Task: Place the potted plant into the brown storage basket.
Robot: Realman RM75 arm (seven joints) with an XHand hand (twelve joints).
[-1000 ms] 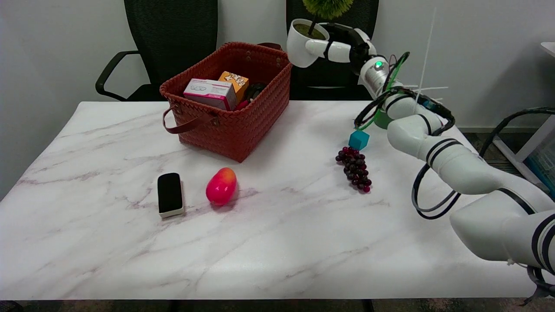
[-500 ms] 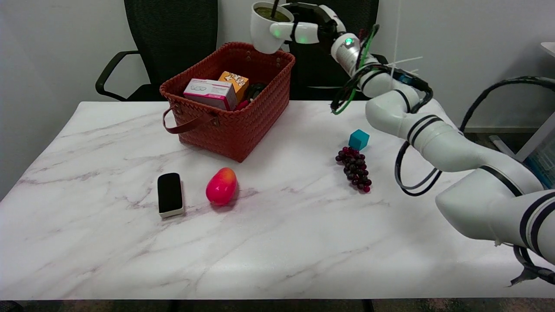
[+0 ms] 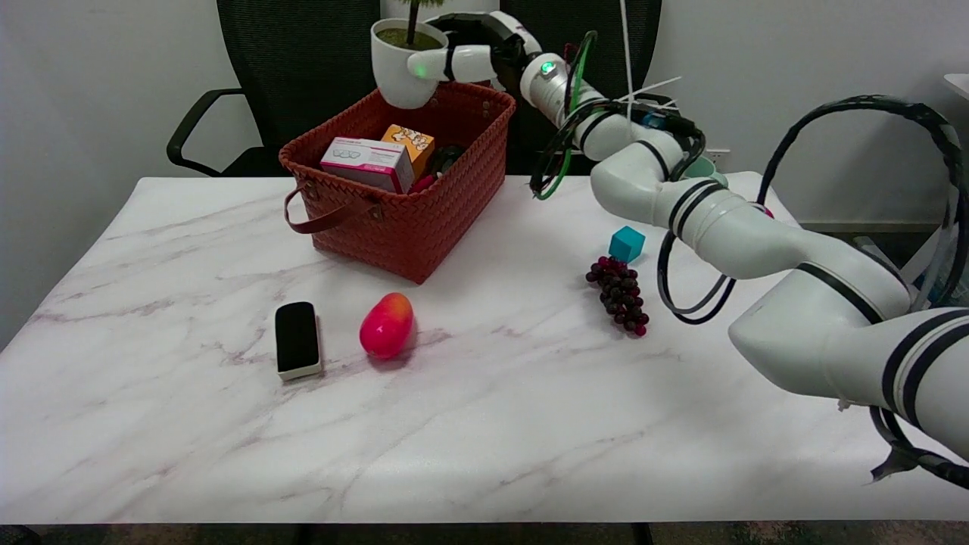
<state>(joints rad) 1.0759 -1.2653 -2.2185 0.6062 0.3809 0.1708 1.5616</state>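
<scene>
The potted plant (image 3: pixel 398 62) is a white pot with a thin stem; its green top is cut off by the picture's upper edge. My right hand (image 3: pixel 475 51) grips the pot from its right side and holds it in the air over the back part of the brown storage basket (image 3: pixel 409 219). The woven basket stands at the table's back, left of centre, and holds a pink-and-white box (image 3: pixel 366 161), an orange box (image 3: pixel 409 143) and a dark item.
On the marble table lie a black-and-white eraser (image 3: pixel 296 338), a red mango (image 3: pixel 387 325), a bunch of dark red grapes (image 3: pixel 621 293) and a teal cube (image 3: pixel 626 244). Two black chairs stand behind the table. My right arm spans the table's right side.
My right hand has carried the potted plant leftwards, from beyond the basket's right rim to over the basket's back part. The things on the table have stayed put.
</scene>
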